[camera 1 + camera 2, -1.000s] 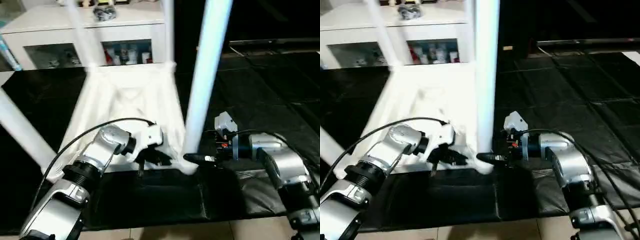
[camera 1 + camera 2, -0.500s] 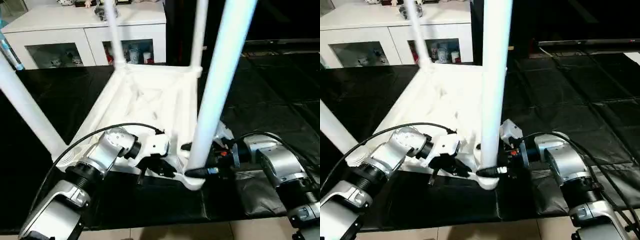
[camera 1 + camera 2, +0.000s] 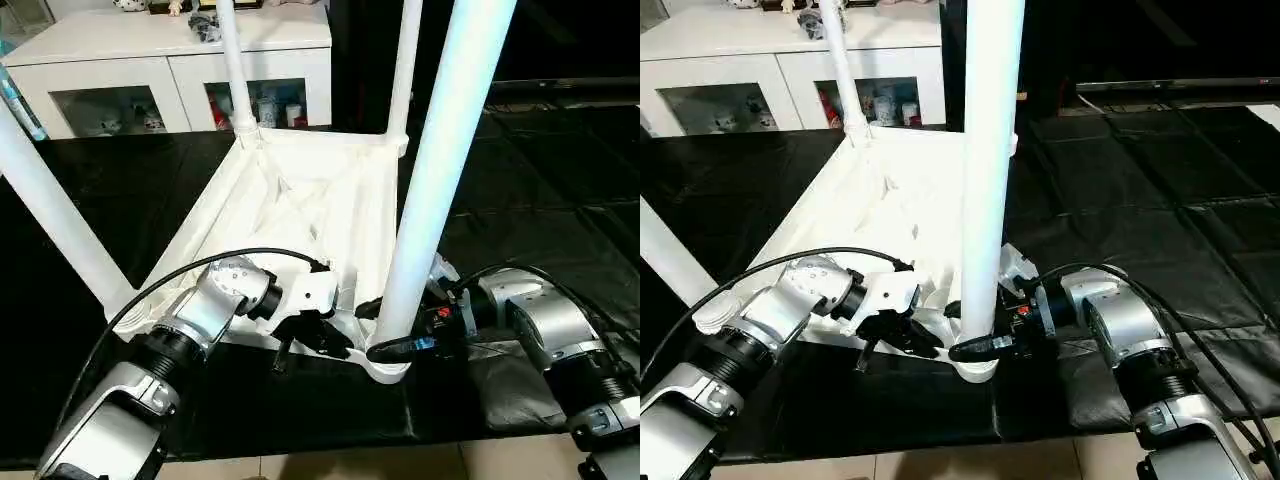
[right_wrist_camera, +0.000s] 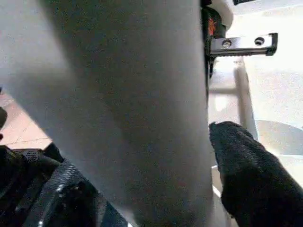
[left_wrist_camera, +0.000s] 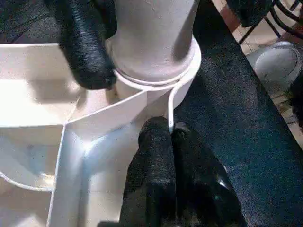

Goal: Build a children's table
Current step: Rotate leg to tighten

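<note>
A thick white table leg (image 4: 118, 104) rose close before the camera. One black finger (image 4: 251, 179) of the right claw (image 4: 156, 189) stood beside it on one side, another dark finger (image 4: 61, 198) on the other. Beyond lay the white ribbed underside (image 4: 270, 94) of the tabletop.

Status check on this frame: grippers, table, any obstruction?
Left gripper shut on tabletop rim. Right gripper around near leg, grip unclear. Four legs socketed. Nothing blocking.
</note>
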